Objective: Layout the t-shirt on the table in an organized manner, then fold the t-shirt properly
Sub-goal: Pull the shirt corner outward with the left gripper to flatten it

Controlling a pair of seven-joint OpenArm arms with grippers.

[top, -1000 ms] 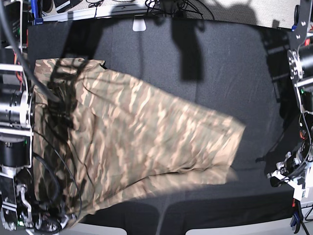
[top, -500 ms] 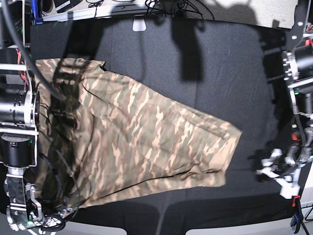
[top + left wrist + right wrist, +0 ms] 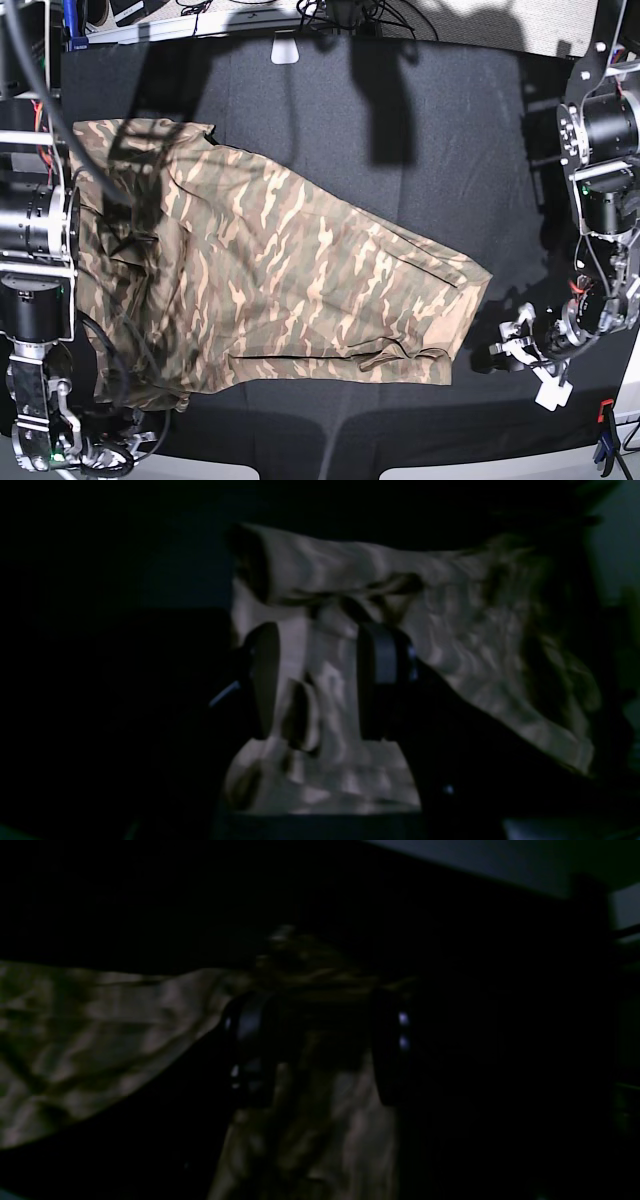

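The camouflage t-shirt (image 3: 270,280) lies spread on the black table (image 3: 420,150), running from the far left down to the middle right, with creases along its near hem. My left gripper (image 3: 520,352) hovers just right of the shirt's right edge. In the left wrist view this gripper (image 3: 320,680) is open, and the t-shirt (image 3: 450,630) shows between and beyond the fingers (image 3: 264,680). My right gripper (image 3: 320,1052) is open too, over a dim fold of the t-shirt (image 3: 100,1040). In the base view its fingertips are lost among cables at the lower left.
The right arm (image 3: 35,300) and its cables (image 3: 120,340) hang over the shirt's left part. A white tag (image 3: 285,50) sits at the table's far edge. A red-and-blue clamp (image 3: 603,440) is at the near right corner. Bare black cloth stretches behind and to the right of the shirt.
Both grippers have opened. The shirt's right end has dropped and settled flat. The left gripper has drifted left, closer to the shirt's edge.
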